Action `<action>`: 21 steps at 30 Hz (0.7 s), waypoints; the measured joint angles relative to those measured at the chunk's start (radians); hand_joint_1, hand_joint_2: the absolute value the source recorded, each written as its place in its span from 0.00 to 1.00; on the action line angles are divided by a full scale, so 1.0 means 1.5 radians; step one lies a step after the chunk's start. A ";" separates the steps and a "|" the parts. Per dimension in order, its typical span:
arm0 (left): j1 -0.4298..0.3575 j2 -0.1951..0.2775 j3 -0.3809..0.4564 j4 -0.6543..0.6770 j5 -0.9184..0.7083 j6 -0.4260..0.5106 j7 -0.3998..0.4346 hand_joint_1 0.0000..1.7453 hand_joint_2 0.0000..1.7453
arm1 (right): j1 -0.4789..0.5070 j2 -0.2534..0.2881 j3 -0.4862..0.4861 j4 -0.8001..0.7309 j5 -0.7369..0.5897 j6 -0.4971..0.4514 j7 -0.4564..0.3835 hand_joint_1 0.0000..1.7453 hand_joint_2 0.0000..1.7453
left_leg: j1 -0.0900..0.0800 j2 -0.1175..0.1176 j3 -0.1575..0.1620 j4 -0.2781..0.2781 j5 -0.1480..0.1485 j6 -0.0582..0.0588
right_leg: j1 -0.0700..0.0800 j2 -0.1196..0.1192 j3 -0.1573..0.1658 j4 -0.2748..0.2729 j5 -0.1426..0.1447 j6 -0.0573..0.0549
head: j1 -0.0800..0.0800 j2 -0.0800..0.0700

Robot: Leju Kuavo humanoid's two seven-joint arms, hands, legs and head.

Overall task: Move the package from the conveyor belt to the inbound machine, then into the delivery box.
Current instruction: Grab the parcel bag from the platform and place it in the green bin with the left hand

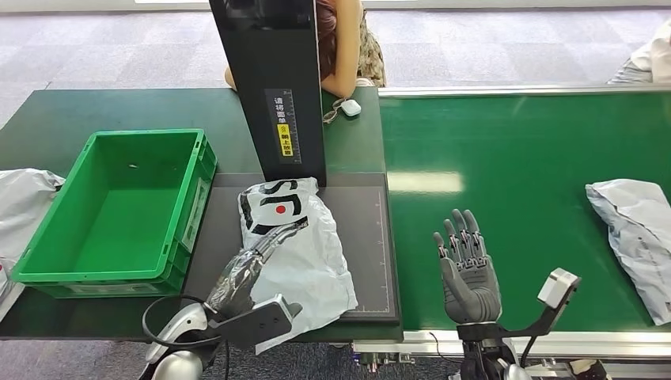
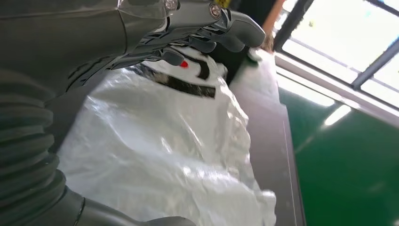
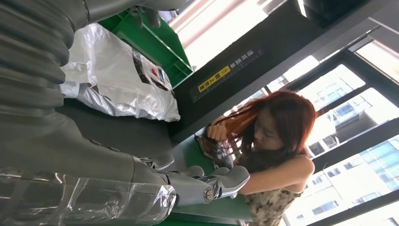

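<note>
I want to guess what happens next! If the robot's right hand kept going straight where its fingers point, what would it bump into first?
Probably nothing soon. The right hand is open, fingers pointing away across the bare green belt. The way looks free up to the belt's far rail, though its height above the belt is unclear. The grey package lies off to the side.

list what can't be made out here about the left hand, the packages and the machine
- Left hand, head view: it lies on the white package, but whether the fingers grip it cannot be told.
- Grey package on the conveyor belt: cut off by the right edge.
- Another grey bag beside the green delivery box: cut off by the left edge.
- Inbound machine's black column: top out of frame, label print too small.
</note>
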 joint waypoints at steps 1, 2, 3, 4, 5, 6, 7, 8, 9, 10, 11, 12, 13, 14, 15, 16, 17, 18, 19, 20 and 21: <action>-0.013 0.006 -0.017 0.014 0.003 -0.009 0.000 0.00 1.00 | 0.000 0.000 -0.001 0.000 0.000 0.000 0.000 0.00 1.00 | 0.000 0.000 0.000 0.000 0.000 0.000 | 0.000 0.000 0.000 0.000 0.000 0.000 | 0.000 0.000; -0.027 0.014 -0.034 0.029 0.009 -0.020 0.001 0.00 1.00 | 0.000 0.001 -0.003 0.000 -0.001 0.000 0.001 0.00 1.00 | 0.000 0.000 0.000 0.000 0.000 0.000 | 0.000 0.000 0.000 0.000 0.000 0.000 | 0.000 0.000; -0.042 0.022 -0.051 0.045 0.017 -0.032 0.002 0.00 1.00 | 0.000 0.001 -0.004 0.001 -0.002 0.000 0.002 0.00 1.00 | 0.000 0.000 0.000 0.000 0.000 0.000 | 0.000 0.000 0.000 0.000 0.000 0.000 | 0.000 0.000; -0.056 0.030 -0.068 0.062 0.024 -0.043 0.005 0.00 1.00 | -0.001 0.001 -0.004 0.002 -0.002 0.001 0.003 0.00 1.00 | 0.000 0.000 0.000 0.000 0.000 0.000 | 0.000 0.000 0.000 0.000 0.000 0.000 | 0.000 0.000; -0.070 0.039 -0.087 0.080 0.031 -0.051 0.007 0.00 1.00 | -0.001 0.001 -0.005 0.004 -0.003 0.003 0.003 0.00 1.00 | 0.000 0.000 0.000 0.000 0.000 0.000 | 0.000 0.000 0.000 0.000 0.000 0.000 | 0.000 0.000; -0.082 0.047 -0.105 0.099 0.036 -0.057 0.008 0.00 1.00 | -0.002 0.001 -0.005 0.007 -0.003 0.004 0.004 0.00 1.00 | 0.000 0.000 0.000 0.000 0.000 0.000 | 0.000 0.000 0.000 0.000 0.000 0.000 | 0.000 0.000; -0.093 0.055 -0.124 0.118 0.040 -0.061 0.009 0.00 1.00 | -0.003 0.001 -0.005 0.009 -0.003 0.006 0.005 0.00 1.00 | 0.000 0.000 0.000 0.000 0.000 0.000 | 0.000 0.000 0.000 0.000 0.000 0.000 | 0.000 0.000; -0.103 0.062 -0.142 0.137 0.043 -0.063 0.009 0.00 1.00 | -0.004 0.001 -0.005 0.012 -0.003 0.008 0.006 0.00 1.00 | 0.000 0.000 0.000 0.000 0.000 0.000 | 0.000 0.000 0.000 0.000 0.000 0.000 | 0.000 0.000; -0.112 0.068 -0.158 0.155 0.046 -0.064 0.008 0.00 1.00 | -0.005 0.001 -0.005 0.014 -0.003 0.008 0.007 0.00 1.00 | 0.000 0.000 0.000 0.000 0.000 0.000 | 0.000 0.000 0.000 0.000 0.000 0.000 | 0.000 0.000; -0.119 0.073 -0.172 0.171 0.049 -0.065 0.008 0.00 1.00 | -0.006 0.001 -0.005 0.016 -0.003 0.009 0.008 0.00 1.00 | 0.000 0.000 0.000 0.000 0.000 0.000 | 0.000 0.000 0.000 0.000 0.000 0.000 | 0.000 0.000; -0.126 0.078 -0.184 0.185 0.052 -0.065 0.007 0.00 1.00 | -0.006 0.001 -0.005 0.017 -0.003 0.009 0.009 0.00 1.00 | 0.000 0.000 0.000 0.000 0.000 0.000 | 0.000 0.000 0.000 0.000 0.000 0.000 | 0.000 0.000; -0.133 0.082 -0.194 0.197 0.055 -0.065 0.005 0.00 1.00 | -0.006 0.001 -0.005 0.019 -0.003 0.009 0.009 0.00 1.00 | 0.000 0.000 0.000 0.000 0.000 0.000 | 0.000 0.000 0.000 0.000 0.000 0.000 | 0.000 0.000; -0.140 0.086 -0.202 0.207 0.059 -0.064 0.003 0.00 1.00 | -0.006 0.001 -0.005 0.019 -0.004 0.009 0.009 0.00 1.00 | 0.000 0.000 0.000 0.000 0.000 0.000 | 0.000 0.000 0.000 0.000 0.000 0.000 | 0.000 0.000; -0.146 0.089 -0.209 0.216 0.063 -0.064 0.001 0.00 1.00 | -0.006 0.001 -0.005 0.020 -0.004 0.009 0.009 0.00 1.00 | 0.000 0.000 0.000 0.000 0.000 0.000 | 0.000 0.000 0.001 0.000 0.000 0.000 | 0.000 0.000; -0.152 0.093 -0.215 0.223 0.067 -0.065 -0.001 0.00 1.00 | -0.006 0.001 -0.005 0.020 -0.004 0.009 0.009 0.00 1.00 | 0.000 0.000 0.000 0.000 0.000 0.000 | 0.000 0.000 0.001 0.000 0.000 0.000 | 0.000 0.000; -0.157 0.097 -0.220 0.230 0.070 -0.065 -0.002 0.00 1.00 | -0.006 0.001 -0.005 0.020 -0.004 0.009 0.009 0.00 1.00 | 0.000 0.000 0.000 0.000 0.000 0.000 | 0.000 0.000 0.001 0.000 0.000 0.000 | 0.000 0.000; -0.161 0.101 -0.225 0.235 0.072 -0.065 -0.003 0.00 1.00 | -0.005 0.001 -0.005 0.020 -0.004 0.009 0.009 0.00 1.00 | 0.000 0.000 0.001 0.000 0.000 0.000 | 0.000 0.000 0.001 0.000 0.000 0.000 | 0.000 0.000; -0.164 0.104 -0.229 0.239 0.073 -0.065 -0.004 0.00 1.00 | -0.005 0.001 -0.005 0.020 -0.004 0.009 0.009 0.00 1.00 | 0.000 0.000 0.001 0.000 0.000 0.000 | 0.000 0.000 0.001 0.000 0.000 0.000 | 0.000 0.000; -0.167 0.108 -0.232 0.242 0.074 -0.065 -0.005 0.00 1.00 | -0.005 0.001 -0.005 0.020 -0.004 0.009 0.009 0.00 1.00 | 0.000 0.000 0.001 0.000 0.000 0.000 | 0.000 0.000 0.002 0.000 0.000 0.000 | 0.000 0.000; -0.170 0.112 -0.235 0.245 0.074 -0.065 -0.006 0.00 1.00 | -0.004 0.001 -0.005 0.020 -0.004 0.009 0.009 0.00 1.00 | 0.000 0.000 0.001 0.000 0.000 0.000 | 0.000 0.000 0.002 0.000 0.000 0.000 | 0.000 0.000; -0.172 0.116 -0.237 0.246 0.073 -0.064 -0.006 0.00 1.00 | -0.003 0.001 -0.005 0.020 -0.004 0.009 0.009 0.00 1.00 | 0.000 0.000 0.002 0.000 0.000 0.000 | 0.000 0.000 0.002 0.000 0.000 0.000 | 0.000 0.000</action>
